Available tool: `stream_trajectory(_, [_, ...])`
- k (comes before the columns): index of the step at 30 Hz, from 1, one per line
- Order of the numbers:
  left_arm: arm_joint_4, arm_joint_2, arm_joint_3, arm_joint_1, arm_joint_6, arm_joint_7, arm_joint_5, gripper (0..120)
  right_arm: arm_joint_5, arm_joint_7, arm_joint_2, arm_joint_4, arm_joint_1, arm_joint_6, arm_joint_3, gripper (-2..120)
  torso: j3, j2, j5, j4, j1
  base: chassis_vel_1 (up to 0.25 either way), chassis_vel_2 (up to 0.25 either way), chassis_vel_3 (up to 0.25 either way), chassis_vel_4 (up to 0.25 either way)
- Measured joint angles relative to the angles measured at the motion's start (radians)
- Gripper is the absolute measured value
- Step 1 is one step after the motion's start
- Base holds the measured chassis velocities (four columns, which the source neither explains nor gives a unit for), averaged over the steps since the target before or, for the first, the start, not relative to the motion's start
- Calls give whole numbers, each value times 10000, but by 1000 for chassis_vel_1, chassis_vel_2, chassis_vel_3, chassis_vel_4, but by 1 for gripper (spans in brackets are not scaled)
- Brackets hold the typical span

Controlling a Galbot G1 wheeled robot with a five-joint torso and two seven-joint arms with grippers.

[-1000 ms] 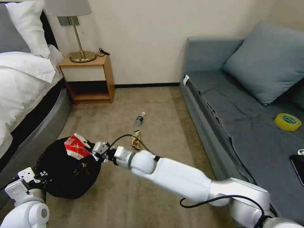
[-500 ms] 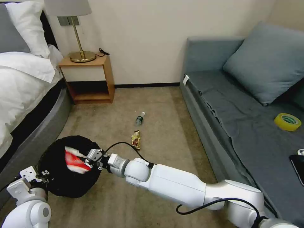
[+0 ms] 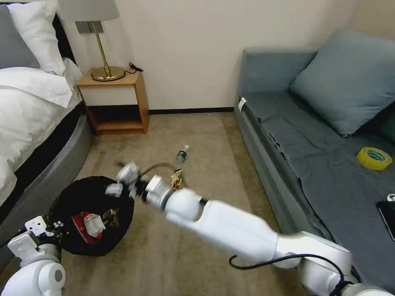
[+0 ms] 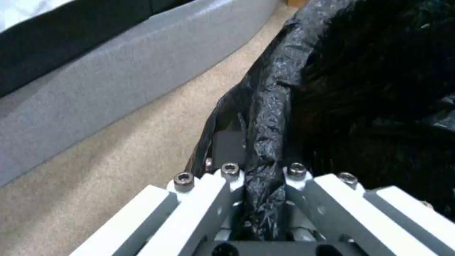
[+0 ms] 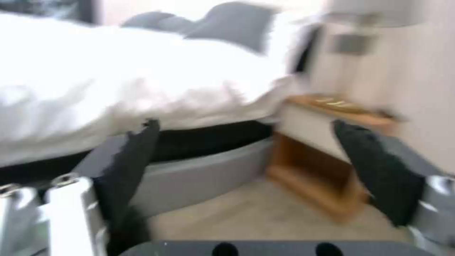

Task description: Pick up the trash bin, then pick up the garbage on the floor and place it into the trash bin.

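While your left gripper [image 4: 258, 185] is sitting low at the near left with its jaws clamped on the bag-wrapped rim, you are holding the trash bin [image 3: 66, 197] by that edge; the left wrist view shows crinkly black liner pinched between the fingers, and from the head view the bin seems to be held beside the bed base [image 3: 49, 172], though you cannot tell whether it is off the carpet [image 3: 205, 135]. Inside the liner, the red-and-white carton [image 3: 87, 224] is lying with a brown crumpled piece [image 3: 111, 217] just beside it, so two items look deposited. Just past the bin's far rim, your right gripper [image 3: 119, 181] is hanging above the edge with its jaws wide apart and nothing between them; the right wrist view is showing both black pads [image 5: 133, 156] spread, looking toward the bed [image 5: 118, 89] and the nightstand [image 5: 327, 156]. By my reading you are between items, one drop done and the next pick pending. Farther out, the gold-brown snack wrapper [image 3: 177, 181] is lying on the carpet near the right wrist, and the small bottle [image 3: 182, 153] is lying beyond it, apart from it. The wrapper looks like the closer target: it is flat, so the next move probably calls for a low, top-down pinch with the jaws kept open until contact, while you are keeping the bin steady on the left.
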Motion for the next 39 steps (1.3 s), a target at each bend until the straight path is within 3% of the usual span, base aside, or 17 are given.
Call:
stream_trajectory(8, [-27,43,-175,0,-60,91,-65,2,-305,1054,-1461,1902,-1922,-340,3311,100,0,0,4,2,0,0,0,0,0])
stream_trajectory(10, [-32,49,-248,26,-106,113,-81,2,-351,1406,-1929,2763,-3285,-446,4618,100,0,0,3,-4,-1,0,0,0,0])
stream_trajectory(11, [-32,49,-248,26,-106,113,-81,2,-351,1406,-1929,2763,-3285,-446,4618,100,0,0,3,-4,-1,0,0,0,0])
stream_trajectory(13, [-33,96,-319,65,-138,122,-118,2,-733,1490,-2047,3524,-4693,-385,5580,100,0,0,3,-3,0,0,0,0,0])
stream_trajectory(14, [-35,126,-373,79,-149,122,-146,2,-1023,1531,-1900,4099,-5634,-333,6096,100,-1,1,1,-2,0,0,0,0,0])
stream_trajectory(16, [-40,136,-401,89,-157,122,-163,2,-1162,1576,-1732,4423,-6153,-334,6334,100,-1,1,2,-3,0,0,0,0,0])
stream_trajectory(19, [-58,149,-461,92,-185,121,-196,2,-1910,1634,-943,5234,-7851,-356,6869,100,-2,2,-1,-1,-1,0,0,0,0])
stream_trajectory(24, [-90,159,-523,94,-212,122,-205,2,-2840,1560,-223,5393,-9049,-148,6976,100,-1,1,-2,-1,-1,0,0,0,0])
stream_trajectory(32, [-137,137,-560,95,-223,122,-218,2,-3276,1106,-180,4986,-9329,620,6907,100,-1,2,-2,1,-1,0,0,0,0])
stream_trajectory(39, [-149,111,-563,96,-242,121,-216,2,-3218,977,-205,4824,-9246,756,6845,100,-2,2,-3,1,-2,-11,16,16,-13])
